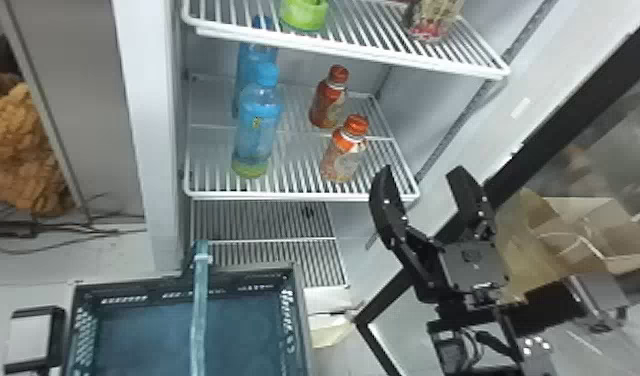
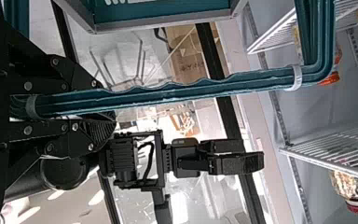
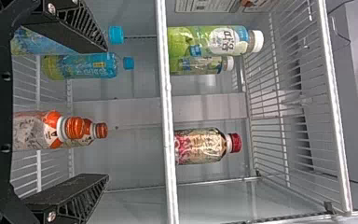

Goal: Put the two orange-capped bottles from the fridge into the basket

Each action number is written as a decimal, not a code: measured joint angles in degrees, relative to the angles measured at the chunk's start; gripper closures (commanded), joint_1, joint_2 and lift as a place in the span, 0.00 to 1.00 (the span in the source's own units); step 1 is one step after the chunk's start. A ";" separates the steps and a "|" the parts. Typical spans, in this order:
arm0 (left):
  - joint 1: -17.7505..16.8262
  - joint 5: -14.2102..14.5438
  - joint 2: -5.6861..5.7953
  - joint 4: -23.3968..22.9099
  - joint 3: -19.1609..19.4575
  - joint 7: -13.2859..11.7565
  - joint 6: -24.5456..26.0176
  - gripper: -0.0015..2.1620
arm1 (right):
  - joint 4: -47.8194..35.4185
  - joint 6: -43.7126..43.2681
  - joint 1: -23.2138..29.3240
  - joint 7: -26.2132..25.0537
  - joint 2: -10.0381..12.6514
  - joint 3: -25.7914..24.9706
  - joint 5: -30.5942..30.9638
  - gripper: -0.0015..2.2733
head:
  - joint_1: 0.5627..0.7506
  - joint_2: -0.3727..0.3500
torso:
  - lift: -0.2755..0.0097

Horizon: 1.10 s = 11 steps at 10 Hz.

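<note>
In the head view my right gripper (image 1: 419, 172) stands open just right of the middle fridge shelf. Upright on that shelf are the nearer orange-capped bottle (image 1: 341, 162) and another behind it (image 1: 325, 102). From the right wrist, both bottles, the nearer (image 3: 32, 130) and the farther (image 3: 93, 133), appear between the spread fingers of the right gripper (image 3: 106, 112), which touch neither. The basket (image 1: 301, 320) is below and left of the shelf, its blue-green handle (image 1: 199, 300) raised. In the left wrist view my left gripper (image 2: 105, 105) is shut on that handle (image 2: 177, 91).
Two blue bottles (image 1: 256, 135) stand left of the orange-capped ones. A shelf (image 1: 349, 47) above holds a green bottle (image 1: 304, 12) and a red-capped bottle (image 3: 200, 145). The fridge's right wall and dark door frame (image 1: 574, 105) are near the right arm.
</note>
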 measured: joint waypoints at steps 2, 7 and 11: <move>-0.05 0.01 0.05 0.00 -0.01 0.00 -0.02 0.56 | 0.18 0.00 -0.13 0.00 0.00 0.00 0.00 0.04 | 0.70 0.03 | 0.14; -0.15 0.11 0.05 0.00 -0.13 0.08 -0.15 0.56 | 0.71 0.00 -0.16 0.00 0.11 -0.18 0.08 0.04 | 0.70 0.03 | 0.14; -0.03 0.12 0.05 0.00 -0.13 0.09 -0.16 0.56 | 4.16 0.25 -1.98 0.00 0.66 -2.01 1.34 0.04 | 0.70 0.03 | 0.14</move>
